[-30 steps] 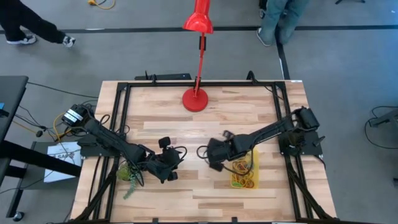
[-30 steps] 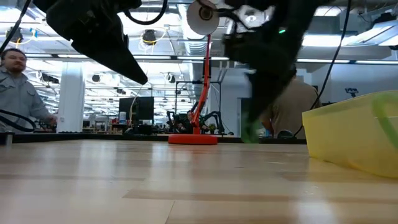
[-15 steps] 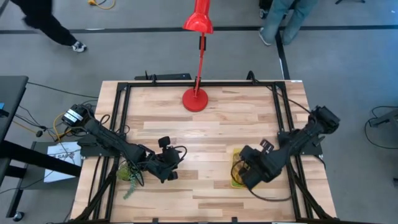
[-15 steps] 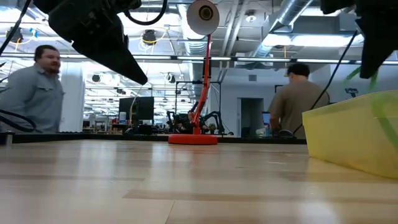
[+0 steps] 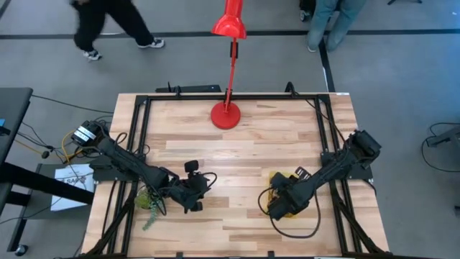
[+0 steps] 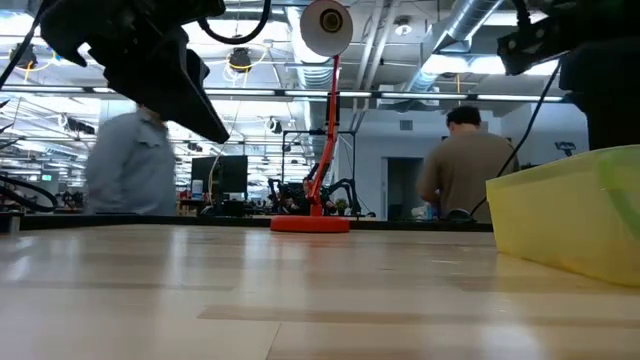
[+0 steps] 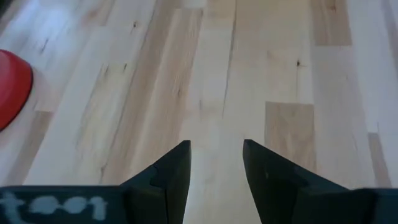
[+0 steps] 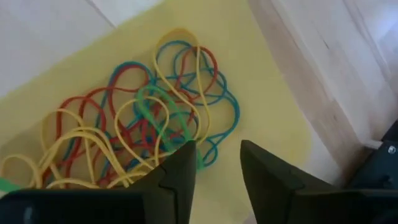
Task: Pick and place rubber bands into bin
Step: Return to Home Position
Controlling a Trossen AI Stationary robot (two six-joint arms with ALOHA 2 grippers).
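Note:
The bin (image 8: pixel 261 74) is a yellow tray at the table's right near part (image 5: pixel 277 177), seen from the side in the low view (image 6: pixel 570 220). In it lie tangled rubber bands (image 8: pixel 143 118) in red, yellow, blue and green. My right gripper (image 8: pixel 217 165) hangs open over the bin (image 5: pixel 279 206), pointing steeply down. A green band (image 8: pixel 165 109) runs up to one fingertip. My left gripper (image 7: pixel 216 155) stands open above bare wood at the left middle (image 5: pixel 198 193), with nothing between its fingers. My right gripper stands over the heap with its fingers apart. The green band's end (image 8: pixel 198 160) lies right at one fingertip (image 8: pixel 183 165); whether the finger touches it I cannot tell. The band lies slack on the other bands in the bin.
A red lamp base (image 5: pixel 225 115) stands at the far middle, its stem rising over the table. A small green plant (image 5: pixel 147 205) lies by the left arm. Black frame rails (image 5: pixel 327 137) run along the table's sides. Bare wood (image 5: pixel 237 165) stretches between the arms.
My right gripper has swung from the table's middle toward the right and near edge, coming over the bin and tipping more steeply down. A green band hung below it on the way; in the low view it hangs there no longer.

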